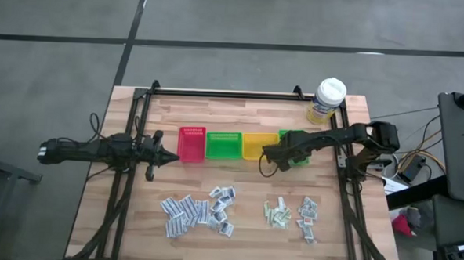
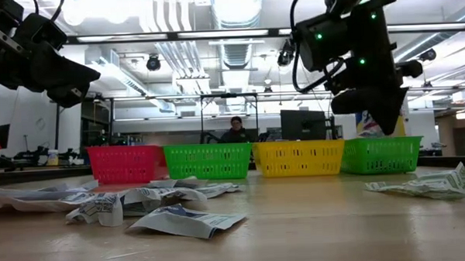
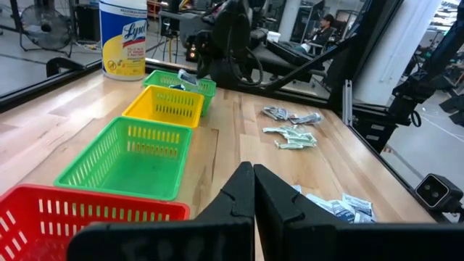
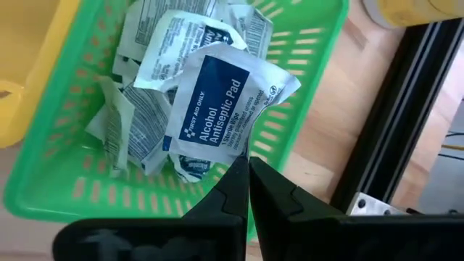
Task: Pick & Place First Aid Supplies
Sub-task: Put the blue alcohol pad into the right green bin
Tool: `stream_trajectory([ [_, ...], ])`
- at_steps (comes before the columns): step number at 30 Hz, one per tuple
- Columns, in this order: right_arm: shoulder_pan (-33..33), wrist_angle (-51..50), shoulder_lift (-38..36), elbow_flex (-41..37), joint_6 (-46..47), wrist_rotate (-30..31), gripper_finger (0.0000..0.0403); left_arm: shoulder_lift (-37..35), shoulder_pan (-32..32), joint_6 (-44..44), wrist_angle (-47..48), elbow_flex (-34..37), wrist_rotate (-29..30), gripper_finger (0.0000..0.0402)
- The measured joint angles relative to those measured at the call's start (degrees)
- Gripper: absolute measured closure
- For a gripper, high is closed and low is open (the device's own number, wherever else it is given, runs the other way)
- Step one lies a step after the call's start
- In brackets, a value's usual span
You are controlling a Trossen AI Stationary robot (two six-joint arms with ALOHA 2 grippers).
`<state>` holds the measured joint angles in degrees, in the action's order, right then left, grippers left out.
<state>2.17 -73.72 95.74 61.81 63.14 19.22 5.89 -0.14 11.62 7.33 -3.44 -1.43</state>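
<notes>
Right gripper: over the far green bin, fingers pinched on the edge of an alcohol pad, which hangs above the sachets already in that bin
Left gripper: closed and empty, beside the red bin
Supplies: loose piles on the table, nearer the front than the row of bins; smaller pile to the right

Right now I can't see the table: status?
Right gripper shut on alcohol pad, over far green bin. Left gripper shut, empty, by red bin.
</notes>
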Motion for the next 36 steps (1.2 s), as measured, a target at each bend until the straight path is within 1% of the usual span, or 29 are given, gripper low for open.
stream_trajectory([
  [9,0.3,7.7,0.1,-2.8,-4.2,-0.4,0.0394,0.0,0.0,0.0,0.0,0.0,0.0,0.0401],
  [19,0.4,7.7,0.1,-3.8,-9.0,-0.2,0.039,0.0,0.0,0.0,0.0,0.0,0.0,0.0401],
  [22,0.4,7.8,0.1,-3.5,-9.6,-0.1,0.0378,0.0,0.0,0.0,0.0,0.0,0.0,0.0401],
  [27,0.4,7.5,0.1,-3.3,-11.0,0.3,0.0346,0.0,0.0,0.0,0.0,0.0,0.0,0.0401],
  [32,0.4,5.1,0.0,-3.2,-12.7,0.3,0.0314,0.0,0.0,0.0,0.0,0.0,0.0,0.0401],
  [36,0.4,1.8,-0.1,-3.0,-11.3,0.2,0.0301,0.0,0.0,-0.1,0.0,0.0,0.0,0.0401],
])
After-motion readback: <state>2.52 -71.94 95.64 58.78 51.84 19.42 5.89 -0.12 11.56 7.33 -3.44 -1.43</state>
